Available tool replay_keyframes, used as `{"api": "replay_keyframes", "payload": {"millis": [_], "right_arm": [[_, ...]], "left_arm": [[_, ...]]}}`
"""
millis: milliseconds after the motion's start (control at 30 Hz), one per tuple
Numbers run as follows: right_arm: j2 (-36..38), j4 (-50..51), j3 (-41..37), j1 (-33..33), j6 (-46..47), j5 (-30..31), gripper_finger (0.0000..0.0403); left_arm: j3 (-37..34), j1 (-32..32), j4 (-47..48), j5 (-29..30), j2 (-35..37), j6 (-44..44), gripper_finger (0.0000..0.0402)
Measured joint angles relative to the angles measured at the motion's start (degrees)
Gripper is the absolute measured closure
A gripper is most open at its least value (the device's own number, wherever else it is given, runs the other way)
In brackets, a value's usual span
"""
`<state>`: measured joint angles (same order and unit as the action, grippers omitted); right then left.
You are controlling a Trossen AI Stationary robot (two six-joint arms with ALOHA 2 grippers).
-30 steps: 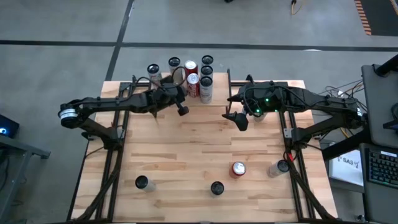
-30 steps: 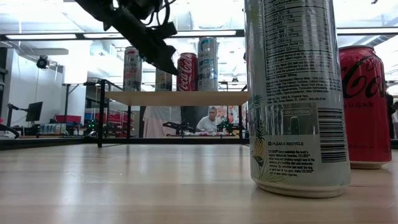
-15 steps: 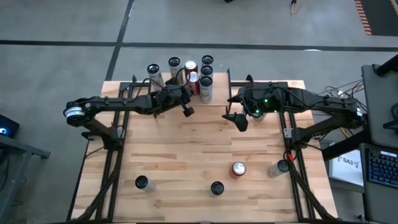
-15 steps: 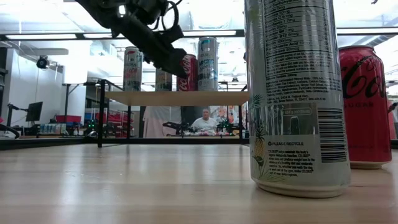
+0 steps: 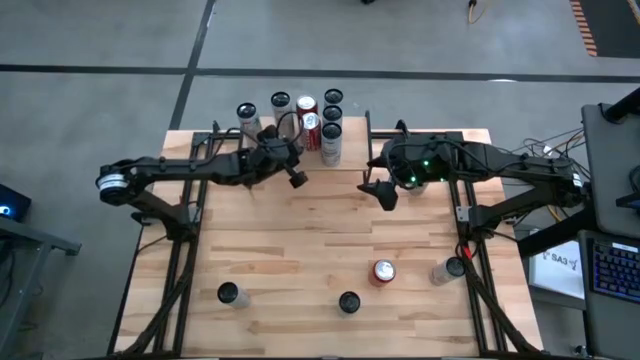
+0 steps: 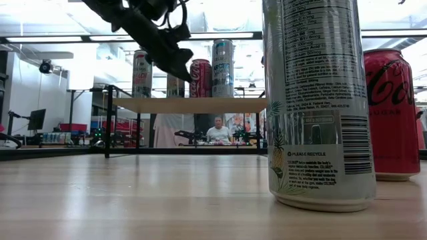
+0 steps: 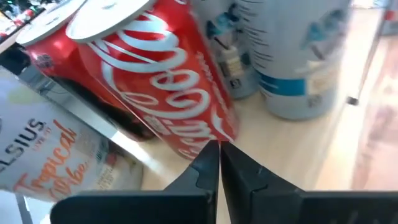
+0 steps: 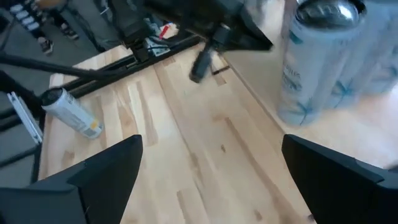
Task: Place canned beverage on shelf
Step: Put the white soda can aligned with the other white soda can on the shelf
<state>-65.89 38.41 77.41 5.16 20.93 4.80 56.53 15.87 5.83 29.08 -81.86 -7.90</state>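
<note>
The shelf (image 6: 193,105), a low light board on black legs, stands at the table's far edge with several cans upright on it. A red cola can (image 7: 155,81) stands near its front edge, seen also in the low view (image 6: 202,79). My left gripper (image 5: 296,180) is shut. In the left wrist view its tips (image 7: 219,149) point at that can's lower side wall. My right gripper (image 5: 385,192) hangs open above the table, right of the shelf, with nothing between its fingers (image 8: 211,180). My left gripper's shut fingertips (image 7: 208,155) stand right at the foot of the red can's side wall (image 7: 205,134), coming slanting down from the table's near left. I cannot tell whether they touch it. The can stands upright on the shelf.
On the near part of the table are a dark-topped can (image 5: 231,294), another (image 5: 348,301), a red can (image 5: 383,271) and a pale can standing upright (image 5: 447,268). A tall white can (image 6: 320,100) fills the low view's front. A person sits in the room behind (image 6: 215,130).
My left gripper, shut throughout, has swung a little toward the table's right across the front of the red can and then come back to about where it was. My right arm has kept still.
</note>
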Motion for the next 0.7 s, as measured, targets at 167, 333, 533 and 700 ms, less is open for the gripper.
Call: {"api": "replay_keyframes", "payload": {"millis": [167, 333, 533, 700], "right_arm": [[-0.6, 14.9, 1.5, 3.7, 11.0, 3.8, 0.0026], [-2.2, 34.6, 2.2, 12.1, 19.2, 5.8, 0.0026], [-5.3, 48.5, 1.6, 24.2, 18.0, 5.9, 0.0026], [-7.7, 47.6, 1.6, 29.9, 12.7, 5.6, 0.0026]], "left_arm": [[0.0, -4.5, 1.7, 0.0, 2.4, 0.0, 0.0401], [0.0, -10.2, 1.8, -0.1, 5.2, -1.6, 0.0402], [0.0, -13.4, 1.9, -0.1, 8.6, -2.3, 0.0402], [0.0, -13.4, 2.7, 0.0, 10.0, -2.3, 0.0402]]}}
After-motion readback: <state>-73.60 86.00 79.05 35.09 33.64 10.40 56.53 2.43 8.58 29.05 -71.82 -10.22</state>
